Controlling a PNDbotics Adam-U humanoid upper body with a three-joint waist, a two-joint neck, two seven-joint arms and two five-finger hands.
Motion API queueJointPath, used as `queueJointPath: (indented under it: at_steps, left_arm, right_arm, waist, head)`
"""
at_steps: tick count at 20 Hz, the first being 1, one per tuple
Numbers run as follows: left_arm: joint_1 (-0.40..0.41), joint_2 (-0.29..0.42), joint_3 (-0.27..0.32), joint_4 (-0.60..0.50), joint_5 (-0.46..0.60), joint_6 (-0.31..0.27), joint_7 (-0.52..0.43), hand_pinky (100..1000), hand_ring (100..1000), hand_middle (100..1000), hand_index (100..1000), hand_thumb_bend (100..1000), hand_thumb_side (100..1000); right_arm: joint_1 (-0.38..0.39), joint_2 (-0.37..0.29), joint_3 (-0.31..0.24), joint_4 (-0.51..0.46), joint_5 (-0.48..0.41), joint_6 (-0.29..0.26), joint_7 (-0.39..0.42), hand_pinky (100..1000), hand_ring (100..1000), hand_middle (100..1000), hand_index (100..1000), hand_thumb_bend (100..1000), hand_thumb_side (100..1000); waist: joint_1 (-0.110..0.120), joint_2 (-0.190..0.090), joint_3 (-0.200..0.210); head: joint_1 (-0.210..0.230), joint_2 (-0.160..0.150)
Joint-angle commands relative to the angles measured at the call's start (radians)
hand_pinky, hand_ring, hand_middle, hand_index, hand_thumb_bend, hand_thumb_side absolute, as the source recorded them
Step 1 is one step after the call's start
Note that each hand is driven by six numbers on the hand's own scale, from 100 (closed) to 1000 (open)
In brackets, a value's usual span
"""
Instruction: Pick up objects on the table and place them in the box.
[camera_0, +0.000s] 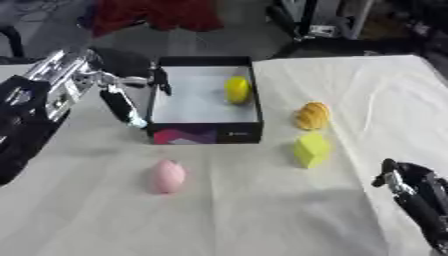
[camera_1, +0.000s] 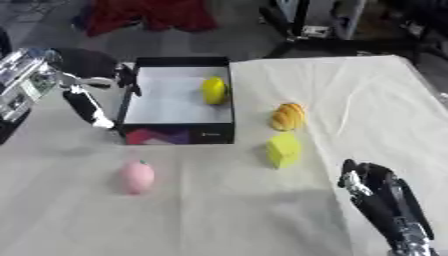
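A black box (camera_0: 206, 131) with a white floor stands at the table's middle rear, and a yellow lemon-like object (camera_0: 237, 89) lies inside near its right wall. To the right of the box sit an orange ridged object (camera_0: 312, 115) and a yellow-green block (camera_0: 311, 149). A pink rounded object (camera_0: 168, 175) lies in front of the box. My left hand (camera_0: 122, 102) hangs just left of the box with fingers straight and empty. My right hand (camera_1: 382, 197) is held half-closed at the lower right, holding nothing.
A pale cloth (camera_0: 262, 210) covers the table. Behind the table are a red fabric heap (camera_0: 157, 15) and dark equipment legs (camera_0: 306, 25) on the floor. The table's right edge (camera_0: 433, 75) runs far from the orange object's side.
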Motion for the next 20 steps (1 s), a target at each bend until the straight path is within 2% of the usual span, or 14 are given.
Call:
queueJointPath:
  at_steps: [1, 4, 7, 11, 15, 18, 20]
  left_arm:
    - [0.001, 0.032, -0.026, 0.002, 0.063, -0.096, -0.093, 746, 660, 707, 828, 479, 490]
    - [0.007, 0.007, -0.019, 0.024, 0.117, -0.127, -0.147, 743, 660, 717, 837, 481, 483]
    - [0.01, -0.008, -0.014, 0.002, 0.169, -0.124, -0.199, 747, 667, 722, 841, 497, 464]
    - [0.014, -0.001, -0.041, -0.046, 0.24, -0.121, -0.27, 747, 666, 720, 840, 508, 447]
    - [0.01, 0.049, -0.01, -0.134, 0.301, -0.076, -0.312, 758, 679, 737, 856, 508, 457]
    - [0.006, 0.114, 0.031, -0.21, 0.349, -0.03, -0.328, 765, 693, 747, 863, 515, 456]
    - [0.01, 0.145, 0.027, -0.261, 0.38, 0.001, -0.335, 765, 700, 750, 864, 518, 449]
  right_arm:
    - [-0.01, -0.021, -0.003, -0.011, 0.004, -0.001, 0.001, 705, 513, 429, 453, 100, 574]
    - [-0.01, -0.02, -0.002, -0.01, 0.002, 0.0, 0.001, 705, 513, 429, 453, 100, 577]
    - [-0.011, -0.019, -0.002, -0.011, 0.002, -0.001, 0.002, 705, 513, 429, 453, 100, 573]
    - [-0.012, -0.02, -0.003, -0.011, 0.002, -0.001, 0.002, 705, 513, 429, 453, 100, 572]
    - [-0.01, -0.021, -0.005, -0.011, 0.002, -0.001, 0.0, 705, 513, 429, 453, 100, 569]
    - [-0.009, -0.024, -0.006, -0.011, 0.003, -0.001, 0.0, 705, 513, 429, 453, 100, 566]
    - [-0.008, -0.025, -0.006, -0.011, 0.003, -0.001, 0.0, 705, 513, 429, 453, 100, 569]
  waist:
    - [0.012, -0.018, -0.004]
    - [0.011, -0.017, -0.004]
    - [0.01, -0.017, -0.005]
    - [0.011, -0.017, -0.007]
    - [0.012, -0.018, -0.003]
    - [0.014, -0.02, -0.001]
    - [0.015, -0.021, -0.001]
  head:
    - [0.003, -0.002]
    - [0.002, -0.002]
    - [-0.001, -0.002]
    - [-0.002, -0.002]
    - [-0.009, -0.002]
    - [-0.013, -0.002]
    - [-0.013, -0.002]
